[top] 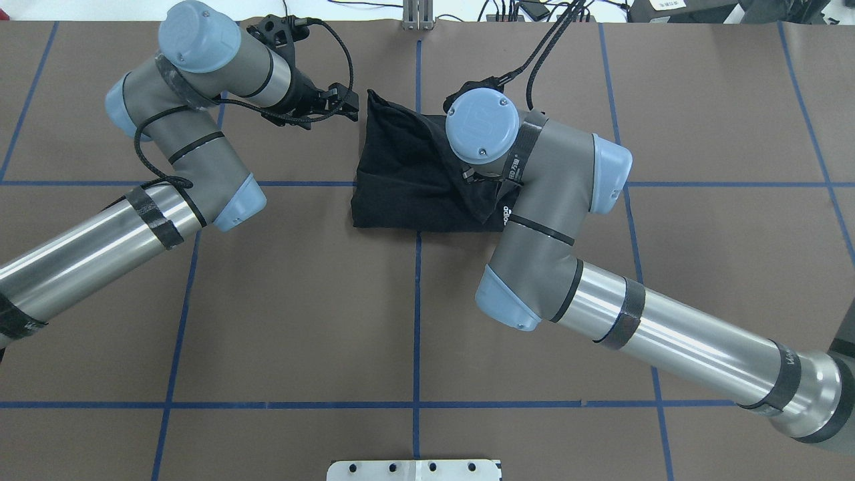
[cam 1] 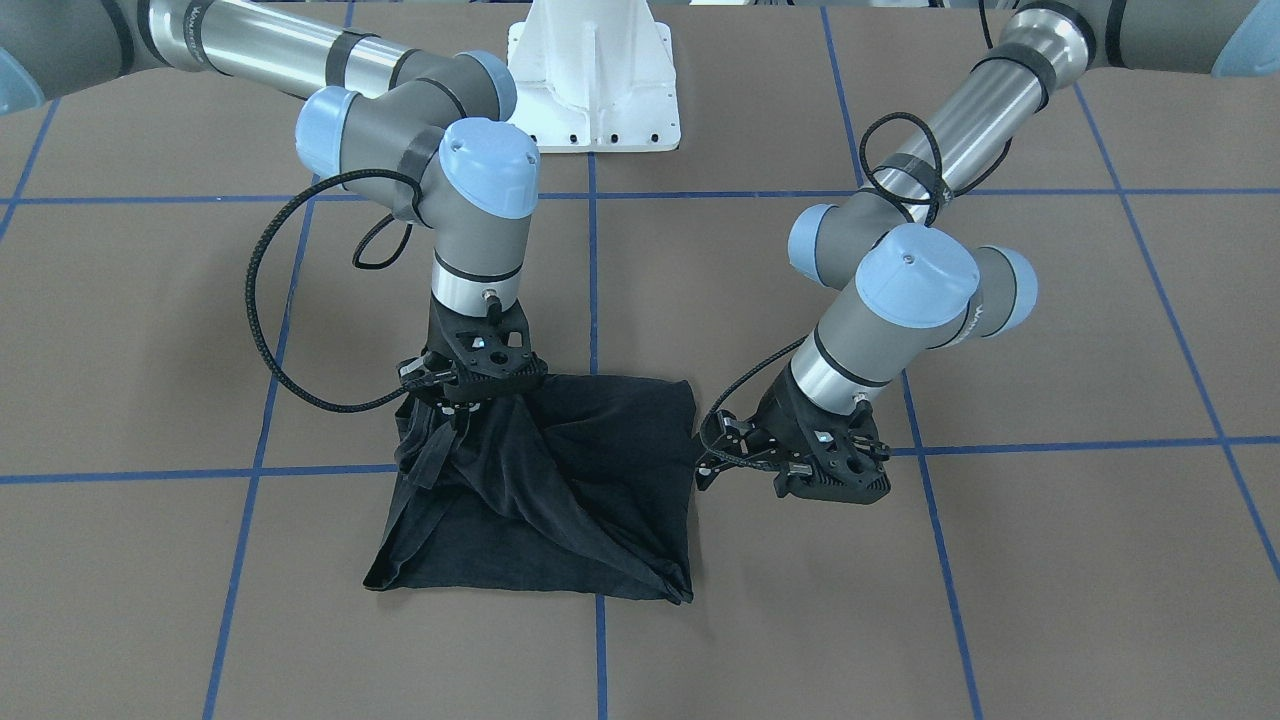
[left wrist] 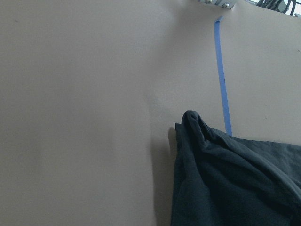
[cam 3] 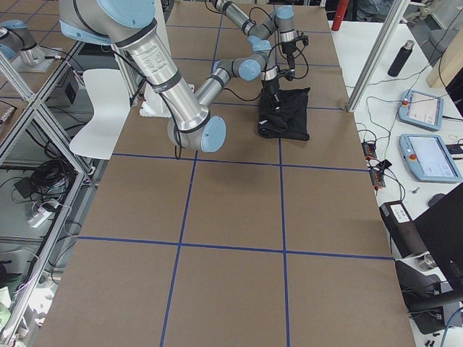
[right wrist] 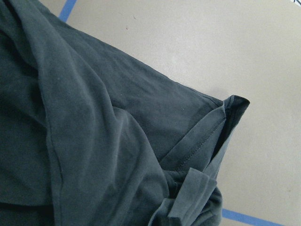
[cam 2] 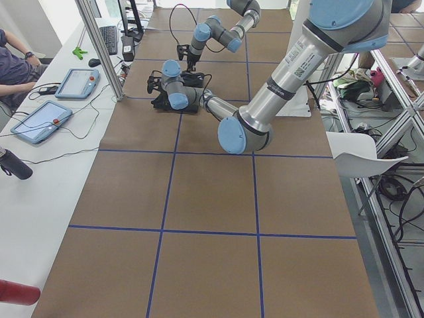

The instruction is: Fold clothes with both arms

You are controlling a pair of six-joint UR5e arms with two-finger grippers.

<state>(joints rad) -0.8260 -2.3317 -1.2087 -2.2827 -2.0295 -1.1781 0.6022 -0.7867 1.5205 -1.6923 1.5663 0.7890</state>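
The black T-shirt [cam 1: 580,480] lies folded into a rough square on the brown table; its graphic is hidden. It also shows in the overhead view [top: 407,174] and the right side view [cam 3: 286,116]. My right gripper [cam 1: 458,405] is shut on a bunched edge of the shirt and holds it lifted in a peak, with a sleeve hem [right wrist: 202,136] hanging below. In the overhead view my right wrist [top: 481,127] hides that gripper. My left gripper [cam 1: 708,448] is open and empty, just beside the shirt's opposite edge [left wrist: 188,141], not touching it; it also shows in the overhead view [top: 344,103].
The white pedestal base [cam 1: 595,80] stands behind the shirt. Blue tape lines [cam 1: 595,250] grid the table. A side bench holds tablets [cam 2: 40,119] with an operator next to it, and a metal post [cam 2: 99,46] stands at the table's edge.
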